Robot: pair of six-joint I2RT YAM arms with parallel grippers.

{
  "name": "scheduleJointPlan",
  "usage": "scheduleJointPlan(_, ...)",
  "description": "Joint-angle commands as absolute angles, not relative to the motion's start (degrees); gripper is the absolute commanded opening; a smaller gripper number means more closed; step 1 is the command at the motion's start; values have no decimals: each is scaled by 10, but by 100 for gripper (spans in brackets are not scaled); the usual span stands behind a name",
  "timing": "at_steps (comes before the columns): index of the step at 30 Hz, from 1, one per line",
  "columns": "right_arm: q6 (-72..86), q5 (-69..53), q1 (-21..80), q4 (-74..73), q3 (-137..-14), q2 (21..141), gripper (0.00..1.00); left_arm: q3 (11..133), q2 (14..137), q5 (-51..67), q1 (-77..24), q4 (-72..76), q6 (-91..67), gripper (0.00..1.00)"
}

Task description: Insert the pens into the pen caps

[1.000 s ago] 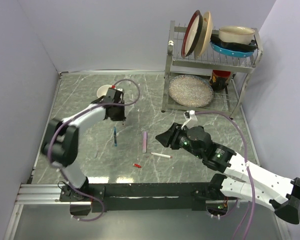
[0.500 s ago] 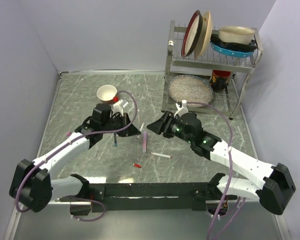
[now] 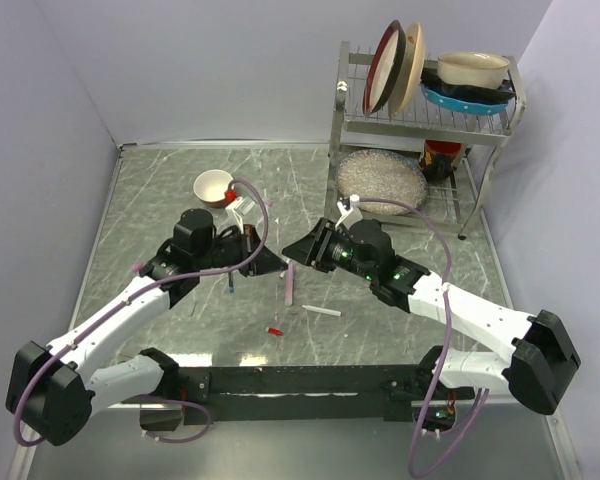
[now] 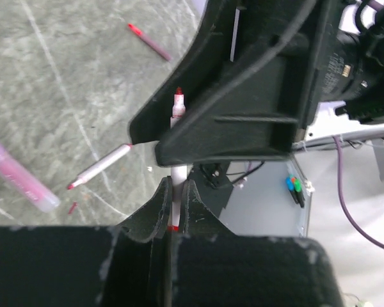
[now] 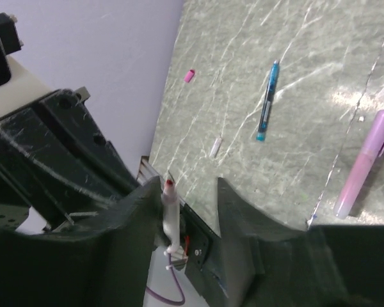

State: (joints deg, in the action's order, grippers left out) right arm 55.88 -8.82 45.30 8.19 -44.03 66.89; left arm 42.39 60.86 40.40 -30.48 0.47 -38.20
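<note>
My left gripper (image 3: 273, 264) (image 4: 173, 192) is shut on a white pen with a red tip (image 4: 177, 105), held above the table's middle. My right gripper (image 3: 291, 250) (image 5: 189, 192) meets it head-on and stands open around the pen (image 5: 170, 208), which lies against one finger (image 5: 137, 204). No cap shows in the right jaws. On the table lie a lilac pen (image 3: 291, 285) (image 5: 365, 163), a blue pen (image 3: 230, 283) (image 5: 267, 99), a white pen (image 3: 322, 311) (image 4: 102, 167), a red cap (image 3: 274, 330) and a small pink cap (image 3: 138, 266) (image 5: 189, 75).
A dish rack (image 3: 420, 130) with plates and bowls stands at the back right. A small white bowl (image 3: 213, 185) sits behind the left arm. A thin dark red piece (image 4: 150, 41) lies on the table beyond the grippers. Walls close off the left and back.
The left arm has swung from near the bowl to the table's middle, carrying the pen. The right gripper has moved left and back until its fingers stand around the pen.
</note>
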Motion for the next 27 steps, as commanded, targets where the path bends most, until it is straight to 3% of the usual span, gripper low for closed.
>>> scheduleJointPlan(1, 552, -82, 457, 111, -468, 669, 37, 425, 605, 437, -315, 47, -387, 1)
scheduleJointPlan(2, 551, -85, 456, 113, -468, 671, 32, 426, 605, 436, -315, 48, -389, 1)
scheduleJointPlan(3, 551, -89, 457, 115, -468, 672, 20, 427, 605, 439, -315, 48, -389, 1)
scheduleJointPlan(6, 548, -104, 458, 136, -459, 671, 4, 431, 608, 445, -316, 54, -395, 4)
scheduleJointPlan(8, 548, -111, 458, 154, -451, 664, 1, 438, 613, 450, -316, 55, -400, 15)
scheduleJointPlan(9, 548, -112, 458, 157, -449, 664, 0, 439, 618, 452, -316, 55, -401, 27)
scheduleJointPlan(14, 541, -124, 460, 164, -445, 658, 0, 445, 628, 460, -316, 66, -406, 39)
scheduleJointPlan(17, 541, -132, 460, 167, -445, 661, 0, 446, 636, 466, -317, 75, -410, 35)
scheduleJointPlan(20, 541, -135, 461, 169, -444, 662, 0, 450, 641, 468, -320, 76, -410, 22)
scheduleJointPlan(23, 534, -155, 461, 171, -448, 664, 0, 451, 637, 464, -320, 71, -409, 1)
scheduleJointPlan(25, 523, -168, 461, 163, -453, 664, 12, 451, 630, 455, -320, 64, -401, 1)
scheduleJointPlan(27, 509, -167, 461, 157, -450, 650, 33, 449, 617, 445, -320, 50, -395, 1)
